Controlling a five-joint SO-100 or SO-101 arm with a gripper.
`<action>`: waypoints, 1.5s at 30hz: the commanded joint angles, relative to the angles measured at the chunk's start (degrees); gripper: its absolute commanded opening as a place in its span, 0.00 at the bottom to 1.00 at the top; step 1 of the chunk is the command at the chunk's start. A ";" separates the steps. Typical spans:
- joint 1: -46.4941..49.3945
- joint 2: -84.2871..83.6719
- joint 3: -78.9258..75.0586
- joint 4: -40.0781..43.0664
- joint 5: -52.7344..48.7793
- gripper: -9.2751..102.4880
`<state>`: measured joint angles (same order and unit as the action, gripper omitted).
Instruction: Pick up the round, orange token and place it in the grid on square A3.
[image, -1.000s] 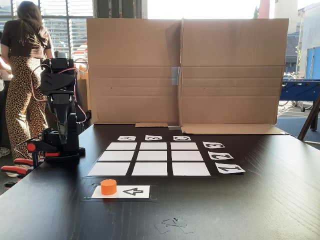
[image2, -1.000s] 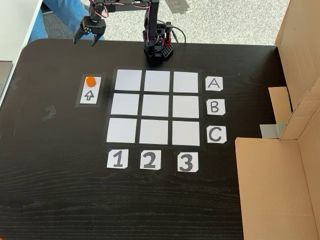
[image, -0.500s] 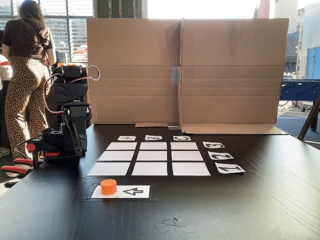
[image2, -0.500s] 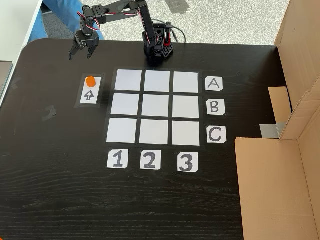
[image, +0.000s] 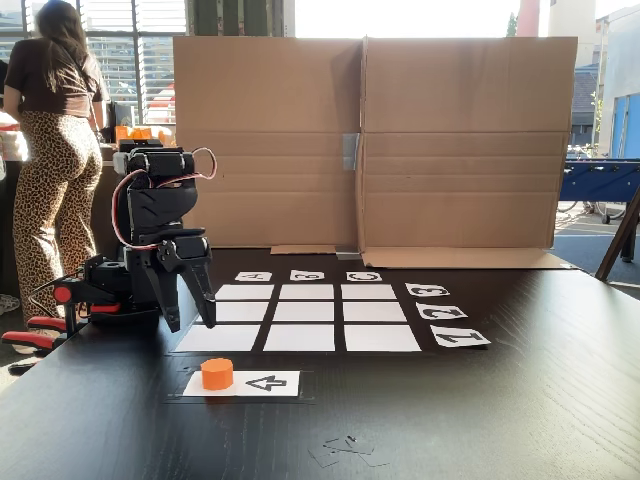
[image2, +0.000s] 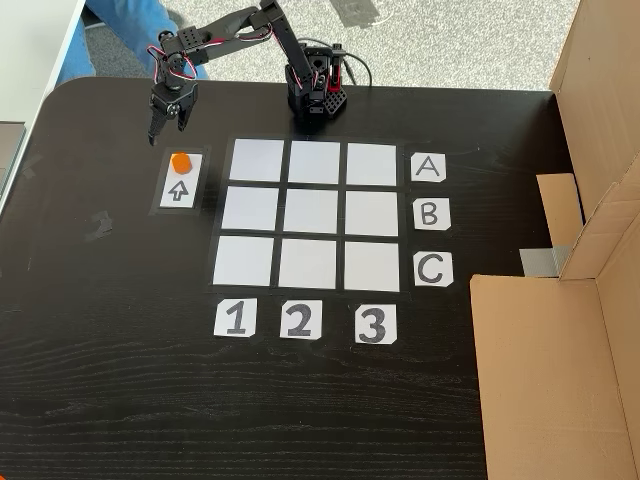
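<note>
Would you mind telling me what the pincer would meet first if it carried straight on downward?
Probably bare table just short of the token; the open pincer looks slightly offset, though depth is unclear.

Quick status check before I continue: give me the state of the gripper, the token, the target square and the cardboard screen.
gripper: jaws open, empty, pointing down just short of the token.
token: upright on the arrow card, untouched.
square A3: bare, nothing on it.
grid: all nine cells bare.
cardboard screen: standing upright at the table's edge.
</note>
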<state>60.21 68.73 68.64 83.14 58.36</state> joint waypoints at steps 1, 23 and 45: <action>-0.70 -0.88 -3.16 -0.53 -2.90 0.38; -4.48 -9.40 -6.06 0.09 -12.22 0.38; -5.71 -15.56 -10.28 -1.23 -12.39 0.21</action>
<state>55.28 52.82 60.29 82.62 46.76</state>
